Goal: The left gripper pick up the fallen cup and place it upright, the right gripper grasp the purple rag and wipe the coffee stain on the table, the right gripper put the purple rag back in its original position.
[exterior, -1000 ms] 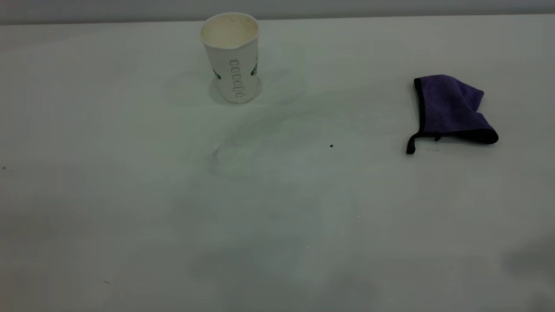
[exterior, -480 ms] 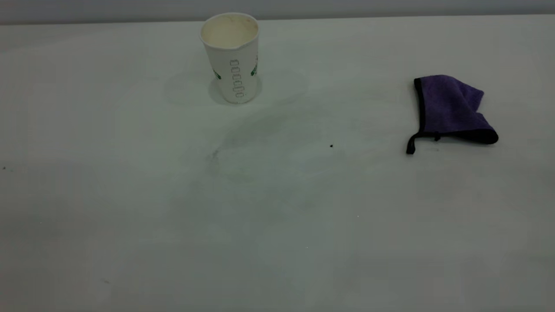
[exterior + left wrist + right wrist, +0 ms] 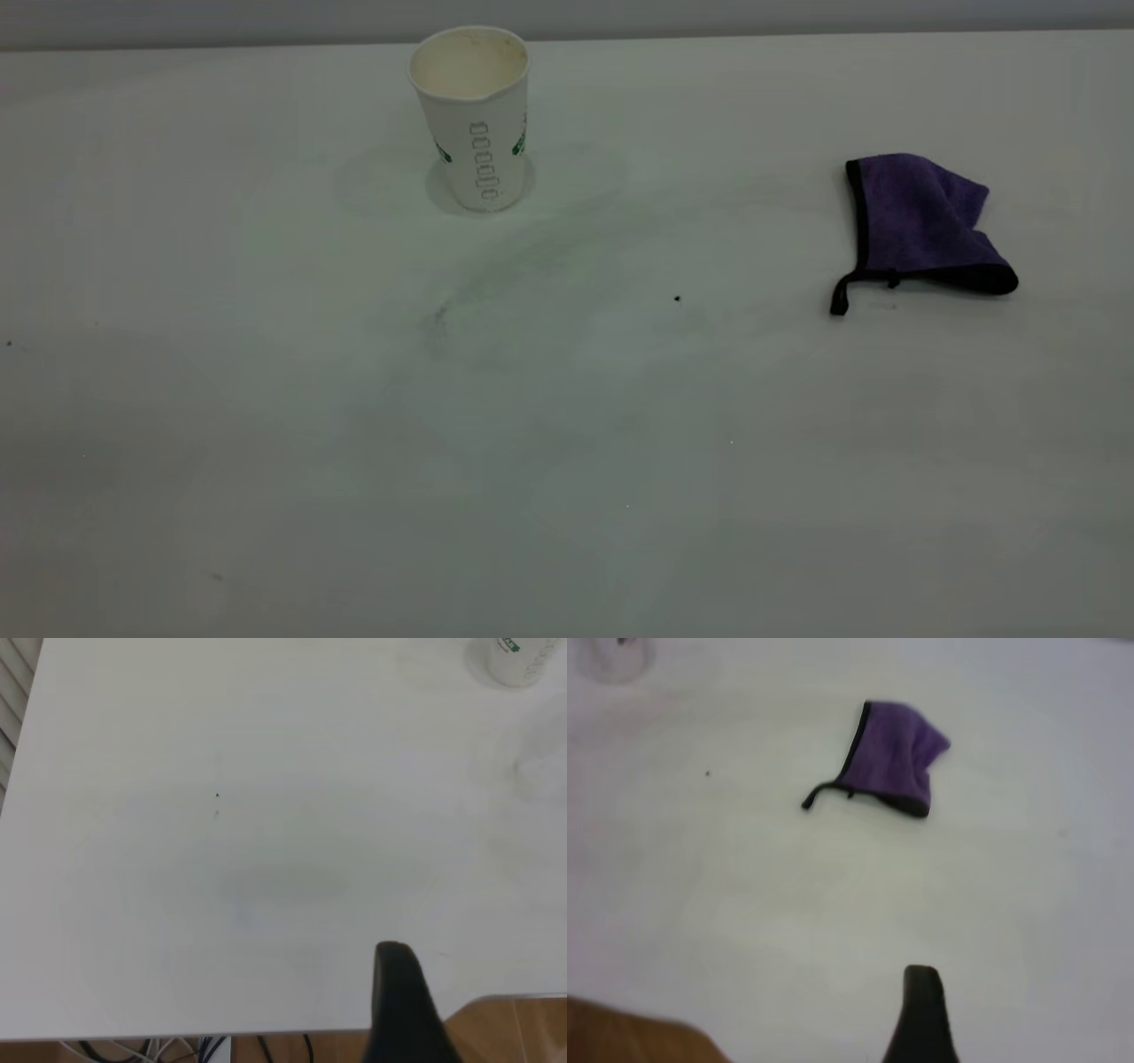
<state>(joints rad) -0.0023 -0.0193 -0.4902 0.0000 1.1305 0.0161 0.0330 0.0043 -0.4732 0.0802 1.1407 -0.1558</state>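
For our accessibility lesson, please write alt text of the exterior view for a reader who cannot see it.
A white paper cup stands upright at the far middle of a white table, and a crumpled purple rag lies apart at the right. Only faint wipe smears and a tiny dark speck lie between them; no arm is in view.

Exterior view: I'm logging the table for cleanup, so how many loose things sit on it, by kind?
Paper cup, standing upright: 1
Purple rag, crumpled: 1
Tiny dark specks on the table, such as one near the middle: not counted
Total: 2
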